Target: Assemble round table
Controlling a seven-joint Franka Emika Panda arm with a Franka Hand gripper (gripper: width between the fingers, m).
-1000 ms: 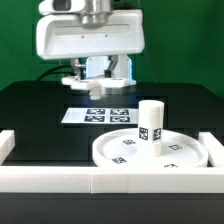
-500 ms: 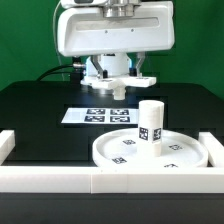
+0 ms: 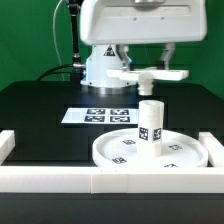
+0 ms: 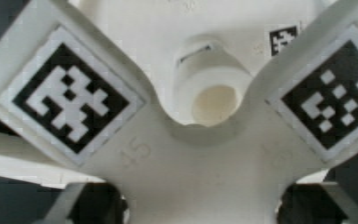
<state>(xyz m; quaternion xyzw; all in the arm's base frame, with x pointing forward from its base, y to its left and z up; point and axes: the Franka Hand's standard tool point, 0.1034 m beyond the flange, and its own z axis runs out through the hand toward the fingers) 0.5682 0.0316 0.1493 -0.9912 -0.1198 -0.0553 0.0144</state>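
Observation:
The round disc (image 3: 120,152) lies rim-up on the black table in the exterior view. The short post (image 3: 151,122) stands upright on it. My gripper (image 3: 148,82) is shut on the flat lobed foot piece (image 3: 160,73) and holds it level, just above the post's top and apart from it. In the wrist view the foot piece (image 4: 176,150) fills the picture, with the post's top showing between two square tags. My gripper (image 4: 202,205) clamps its narrow middle, and dark fingers (image 4: 91,200) show at either side.
The marker board (image 3: 97,115) lies flat behind the disc. White barrier bars run along the front (image 3: 100,182), the exterior view's left (image 3: 8,145) and right (image 3: 215,148), close around the disc.
My arm has moved toward the exterior view's right with the foot piece in the gripper, from above the marker board to above the post. The disc and post have not moved.

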